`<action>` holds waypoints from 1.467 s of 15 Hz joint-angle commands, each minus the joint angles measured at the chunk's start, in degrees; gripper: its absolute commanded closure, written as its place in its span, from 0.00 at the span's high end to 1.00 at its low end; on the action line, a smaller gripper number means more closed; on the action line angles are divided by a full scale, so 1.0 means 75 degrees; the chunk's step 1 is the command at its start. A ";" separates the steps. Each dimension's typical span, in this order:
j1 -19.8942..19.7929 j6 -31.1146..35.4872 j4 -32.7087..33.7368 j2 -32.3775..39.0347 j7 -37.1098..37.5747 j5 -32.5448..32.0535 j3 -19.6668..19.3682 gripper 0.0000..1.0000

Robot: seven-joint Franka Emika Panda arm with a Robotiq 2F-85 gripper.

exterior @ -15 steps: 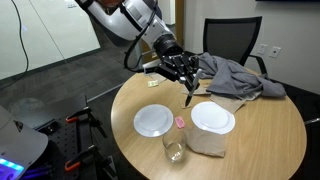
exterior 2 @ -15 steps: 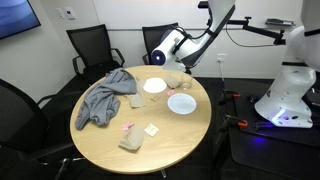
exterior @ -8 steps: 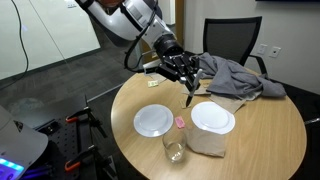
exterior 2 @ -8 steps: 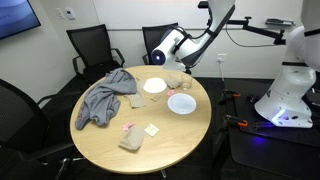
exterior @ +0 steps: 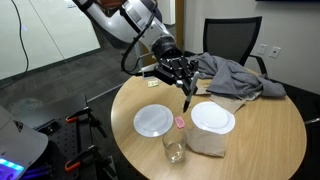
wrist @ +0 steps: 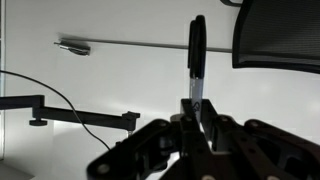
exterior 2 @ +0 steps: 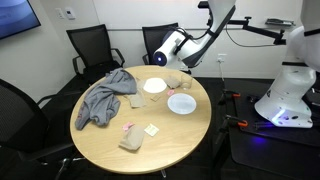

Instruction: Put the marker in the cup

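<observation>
Aloft over the wooden table (exterior: 268, 132), gripper (exterior: 186, 86) closed tight on the marker (wrist: 197, 58), marker pointing downward, cup (exterior: 174, 149) well apart, near two plates (exterior: 152, 121).

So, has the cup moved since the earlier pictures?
No. In an exterior view the cup keeps its place at the table edge, just in front of the pink object.

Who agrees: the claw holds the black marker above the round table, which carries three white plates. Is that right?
Not quite. The claw does hold the marker above the round table, but the table carries two white plates, not three; an exterior view shows both.
</observation>
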 commanded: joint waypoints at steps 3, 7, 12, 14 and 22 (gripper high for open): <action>-0.0074 -0.0351 -0.0335 -0.0082 0.0330 0.0094 0.0178 0.03; -0.0084 -0.0259 -0.0507 -0.0047 0.0508 0.0236 0.0258 0.03; -0.0122 -0.0027 -0.0627 0.0121 0.0792 0.0339 0.0313 0.03; -0.0145 0.0149 -0.0646 0.0240 0.1008 0.0307 0.0330 0.03; -0.0141 0.0799 -0.0748 0.0764 0.1867 0.0076 0.0310 0.03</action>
